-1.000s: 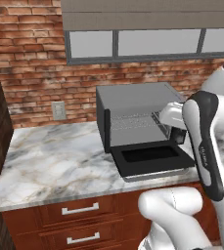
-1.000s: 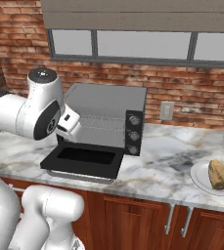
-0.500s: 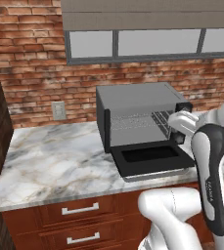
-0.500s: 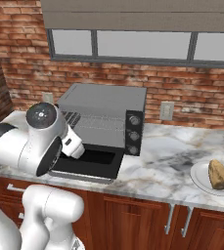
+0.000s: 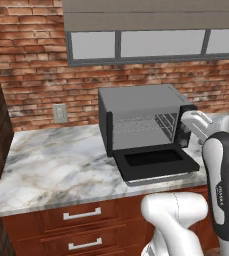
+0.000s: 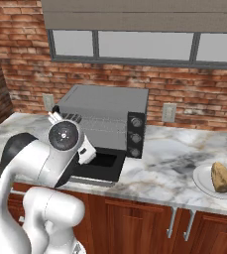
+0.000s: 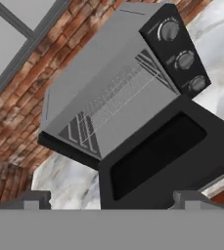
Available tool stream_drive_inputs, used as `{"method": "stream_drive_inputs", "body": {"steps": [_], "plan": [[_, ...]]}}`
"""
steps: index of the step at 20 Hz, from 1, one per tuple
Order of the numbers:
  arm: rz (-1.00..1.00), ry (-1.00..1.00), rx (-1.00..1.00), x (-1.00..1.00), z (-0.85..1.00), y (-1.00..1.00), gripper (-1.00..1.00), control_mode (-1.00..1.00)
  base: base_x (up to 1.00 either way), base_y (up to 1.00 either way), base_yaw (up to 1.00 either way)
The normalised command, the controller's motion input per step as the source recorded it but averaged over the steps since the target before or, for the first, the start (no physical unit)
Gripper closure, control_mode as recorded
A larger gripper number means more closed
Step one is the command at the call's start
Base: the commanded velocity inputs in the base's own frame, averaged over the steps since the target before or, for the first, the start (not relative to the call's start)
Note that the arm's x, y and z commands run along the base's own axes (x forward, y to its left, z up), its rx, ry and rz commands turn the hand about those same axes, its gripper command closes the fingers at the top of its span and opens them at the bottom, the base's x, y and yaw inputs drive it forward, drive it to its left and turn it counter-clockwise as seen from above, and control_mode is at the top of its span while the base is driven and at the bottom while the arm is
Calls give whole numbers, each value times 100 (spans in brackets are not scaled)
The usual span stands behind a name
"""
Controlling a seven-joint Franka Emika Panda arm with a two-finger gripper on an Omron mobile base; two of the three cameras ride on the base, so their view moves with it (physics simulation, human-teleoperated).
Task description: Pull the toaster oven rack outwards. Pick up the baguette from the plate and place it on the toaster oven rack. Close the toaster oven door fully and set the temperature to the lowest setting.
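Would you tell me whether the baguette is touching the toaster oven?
Apart: in the right base view the baguette lies on its plate, bare counter separating it from the oven.

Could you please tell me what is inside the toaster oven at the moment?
Through the open door, the toaster oven holds only its wire rack, sitting within the cavity. No food shows on it. The baguette lies on the plate.

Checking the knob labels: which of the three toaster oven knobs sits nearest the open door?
The bottom knob of the column; the other two knobs stack above it, toward the oven's top.
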Motion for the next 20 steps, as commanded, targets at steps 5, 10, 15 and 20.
{"method": "stream_drive_inputs", "body": {"steps": [5,10,15,20], "plan": [[12,-3,10,53,-27,-23,-100,-100,0,0,0],[17,-12,4,59,-36,-14,-100,-100,0,0,0],[15,-9,3,65,-43,-1,-100,-100,0,0,0],[8,0,4,64,-23,-1,-100,-100,0,0,0]]}}
